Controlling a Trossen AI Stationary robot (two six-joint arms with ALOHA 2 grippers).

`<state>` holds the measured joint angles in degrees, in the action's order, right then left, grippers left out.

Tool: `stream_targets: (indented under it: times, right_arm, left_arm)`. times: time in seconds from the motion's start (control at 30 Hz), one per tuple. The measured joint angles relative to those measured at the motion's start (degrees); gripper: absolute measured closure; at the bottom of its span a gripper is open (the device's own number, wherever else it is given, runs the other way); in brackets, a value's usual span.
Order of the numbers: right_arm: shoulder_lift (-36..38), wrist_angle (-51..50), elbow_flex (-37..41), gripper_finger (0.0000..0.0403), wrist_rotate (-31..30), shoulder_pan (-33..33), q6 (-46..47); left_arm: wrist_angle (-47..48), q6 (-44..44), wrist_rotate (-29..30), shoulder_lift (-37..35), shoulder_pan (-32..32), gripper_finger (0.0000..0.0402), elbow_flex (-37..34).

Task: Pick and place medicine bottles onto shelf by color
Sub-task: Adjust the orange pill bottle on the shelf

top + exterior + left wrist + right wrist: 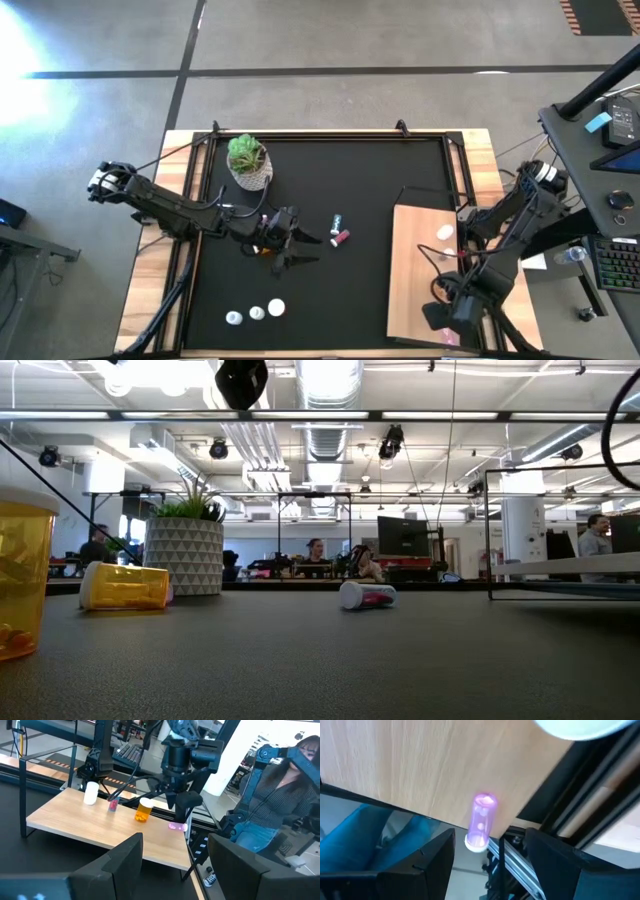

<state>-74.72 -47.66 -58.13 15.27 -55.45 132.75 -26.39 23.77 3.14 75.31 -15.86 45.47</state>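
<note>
Right pincer (490,862) hangs apart over the pink bottle (481,821) on the shelf (420,765); retreat comes next, left pincer (175,865) apart.

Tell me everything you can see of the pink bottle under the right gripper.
The pink bottle is a small translucent magenta cylinder with a white cap at one end. It lies on its side at the edge of the pale wooden shelf, cap end poking past the rim. The right gripper hangs directly above it, open, fingers either side and not touching it. In the left wrist view it shows below that gripper, to the right of an upright amber bottle.
</note>
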Motion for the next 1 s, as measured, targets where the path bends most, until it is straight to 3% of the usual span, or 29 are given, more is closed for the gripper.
stream_targets:
  times: [0.33, 1.0]
  right_arm:
    - [-0.6, 6.2, 4.6, 0.0170, 0.2, 0.0, -2.3]
    - [-2.3, 8.0, 5.0, 0.0180, 2.2, -0.2, -5.3]
  left_arm:
    - [0.0, 0.0, 0.0, 0.0, 0.0, 0.0194, -0.1]
    - [0.5, 0.0, 0.2, 0.0, 0.0, 0.0194, -0.1]
